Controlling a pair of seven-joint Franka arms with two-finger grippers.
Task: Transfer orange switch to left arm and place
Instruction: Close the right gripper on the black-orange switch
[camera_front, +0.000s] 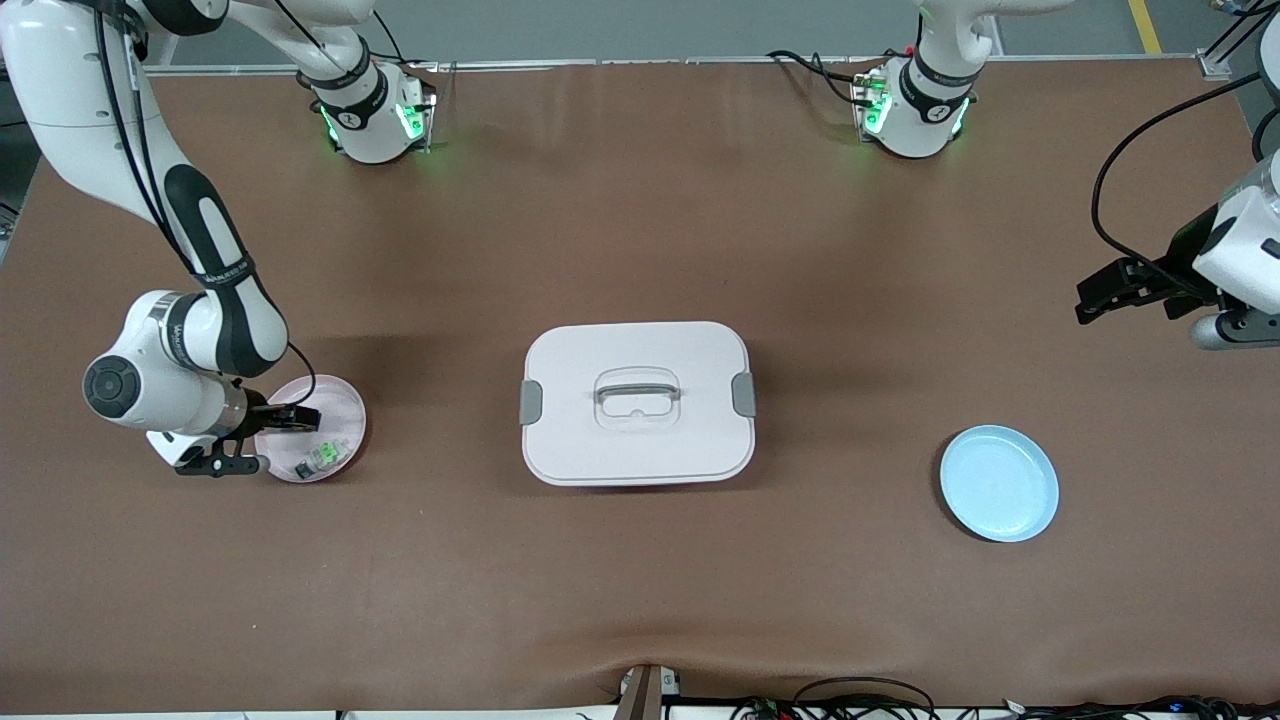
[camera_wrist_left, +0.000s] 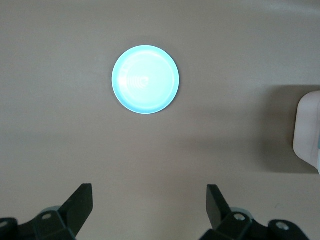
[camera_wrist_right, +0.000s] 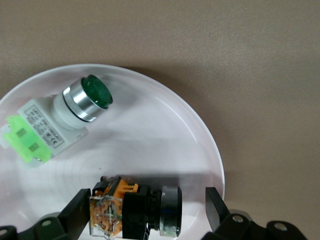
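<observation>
The orange switch (camera_wrist_right: 135, 210) lies on its side on the pink plate (camera_wrist_right: 200, 135), right between the wide-open fingers of the right pincer (camera_wrist_right: 145, 212). Its long side runs across the gap from one finger to the other, so I think the pincer can squeeze it end to end as it stands. The green switch (camera_wrist_right: 60, 120) lies beside it. The left pincer (camera_wrist_left: 150, 205) waits wide open over bare tabletop (camera_front: 640, 600) near the blue plate (camera_wrist_left: 145, 79). The box (camera_front: 637, 403) sits between the plates.

No text legible; green switch (camera_wrist_right: 60, 120) label print was too small to make out.
</observation>
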